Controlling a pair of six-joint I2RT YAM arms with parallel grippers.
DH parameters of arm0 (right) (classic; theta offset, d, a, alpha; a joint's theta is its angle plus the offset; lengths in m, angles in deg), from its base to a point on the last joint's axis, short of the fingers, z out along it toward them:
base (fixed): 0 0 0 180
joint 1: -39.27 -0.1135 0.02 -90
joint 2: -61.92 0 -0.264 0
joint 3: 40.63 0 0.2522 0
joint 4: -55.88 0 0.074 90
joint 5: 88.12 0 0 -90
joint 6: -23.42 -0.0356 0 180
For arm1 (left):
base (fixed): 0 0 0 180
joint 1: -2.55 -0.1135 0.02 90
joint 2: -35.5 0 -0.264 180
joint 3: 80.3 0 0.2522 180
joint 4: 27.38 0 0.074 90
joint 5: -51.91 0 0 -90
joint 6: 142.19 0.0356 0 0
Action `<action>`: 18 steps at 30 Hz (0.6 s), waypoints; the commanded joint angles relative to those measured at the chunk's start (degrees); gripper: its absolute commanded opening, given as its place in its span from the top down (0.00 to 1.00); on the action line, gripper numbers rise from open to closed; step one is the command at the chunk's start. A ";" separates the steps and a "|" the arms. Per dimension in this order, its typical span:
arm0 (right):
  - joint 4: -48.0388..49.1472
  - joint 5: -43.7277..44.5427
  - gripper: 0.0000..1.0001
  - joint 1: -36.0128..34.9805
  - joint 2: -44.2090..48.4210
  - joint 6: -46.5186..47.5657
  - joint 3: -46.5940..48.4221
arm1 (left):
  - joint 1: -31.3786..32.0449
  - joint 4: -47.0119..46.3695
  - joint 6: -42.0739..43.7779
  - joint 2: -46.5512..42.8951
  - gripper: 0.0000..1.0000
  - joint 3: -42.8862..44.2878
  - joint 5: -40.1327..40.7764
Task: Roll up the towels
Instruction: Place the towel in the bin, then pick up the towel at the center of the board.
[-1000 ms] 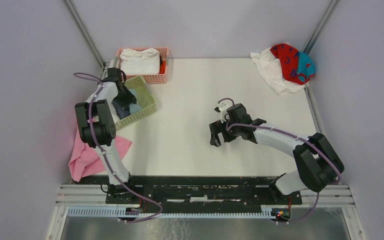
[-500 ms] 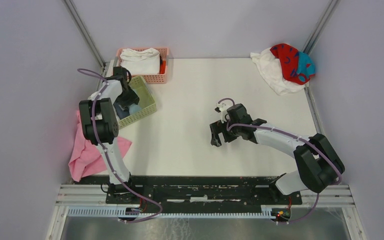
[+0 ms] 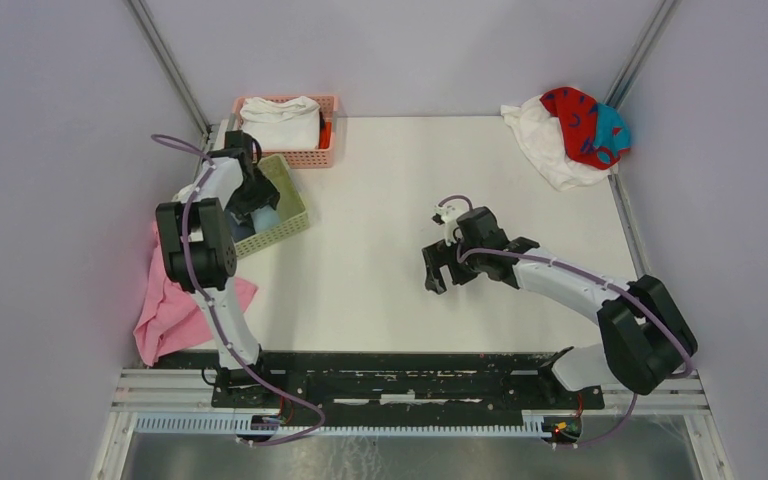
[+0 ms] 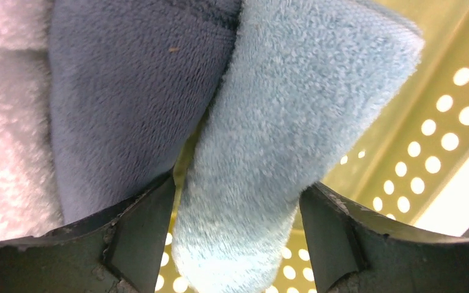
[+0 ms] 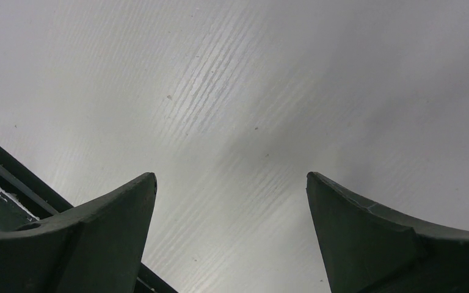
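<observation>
- Top external view: the left gripper (image 3: pixel 258 203) reaches down into a pale green perforated plastic basket (image 3: pixel 297 215) at the far left of the white table (image 3: pixel 380 190), over a small light blue terry towel (image 3: pixel 269 216). A large white terry towel (image 3: pixel 545 145) and a red terry towel with teal-blue marks (image 3: pixel 582 122) lie heaped together at the far right corner. The right gripper (image 3: pixel 441 277) hangs over bare table near the middle. A plain pink cloth (image 3: pixel 175 312) droops over the near left edge.
- Left wrist view: the jaws stand apart, straddling the rounded end of the light blue towel. A sliver of basket shows between one finger (image 4: pixel 140 244) and the pile. A dark slate-blue cloth (image 4: pixel 122 97) lies against the towel.
- Right wrist view: the fingers (image 5: pixel 91 244) are spread wide, with only table surface between them.
</observation>
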 commanded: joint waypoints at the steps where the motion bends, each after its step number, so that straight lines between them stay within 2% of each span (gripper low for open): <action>1: -1.28 3.05 0.00 0.23 3.35 0.96 3.78 | -0.54 2.73 -1.29 -7.93 0.18 0.64 2.43; 7: -6.78 7.83 0.00 0.22 6.41 1.60 8.96 | -0.10 2.54 0.09 -16.61 0.14 -2.88 0.78; 14: -12.82 26.94 0.00 0.92 8.71 1.16 16.50 | 1.64 -5.75 8.19 -31.72 0.13 -11.80 -1.55; 18: -15.92 36.02 0.00 3.26 4.98 1.97 24.70 | 1.74 -9.62 12.08 -40.85 0.09 -15.60 -1.64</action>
